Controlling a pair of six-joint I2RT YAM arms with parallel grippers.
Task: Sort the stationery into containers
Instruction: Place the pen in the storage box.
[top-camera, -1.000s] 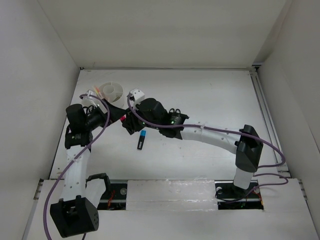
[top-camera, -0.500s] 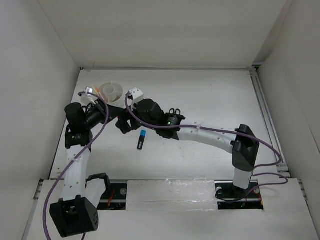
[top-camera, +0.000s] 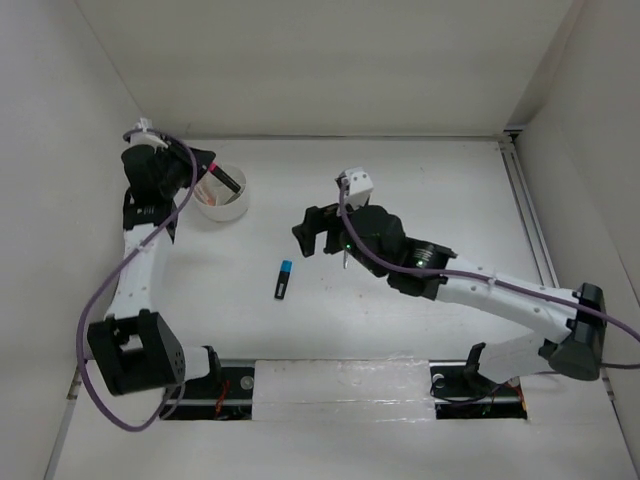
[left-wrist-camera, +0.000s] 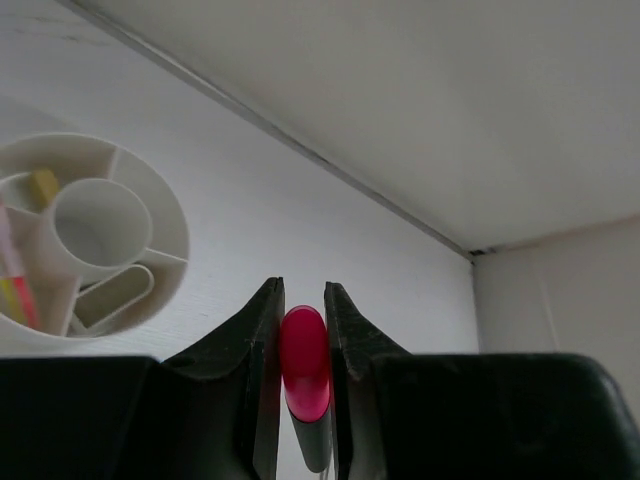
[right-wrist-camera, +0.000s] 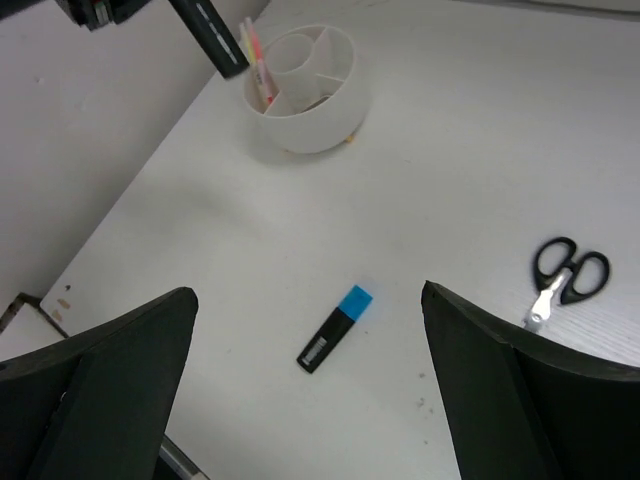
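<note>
While left tool (left-wrist-camera: 302, 298) clamps pink-cap highlighter (left-wrist-camera: 305, 365), its black end slanting toward bowl (right-wrist-camera: 310, 125) | right tool (right-wrist-camera: 308, 292): spread apart

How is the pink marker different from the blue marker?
The pink-capped highlighter has a pink cap; the blue-capped highlighter has a blue one. The pink one is pinched in the left gripper; nothing holds the blue one. The pink one hangs tilted in the air by the white bowl; the blue one lies flat on the table. Both have stubby black bodies.
</note>
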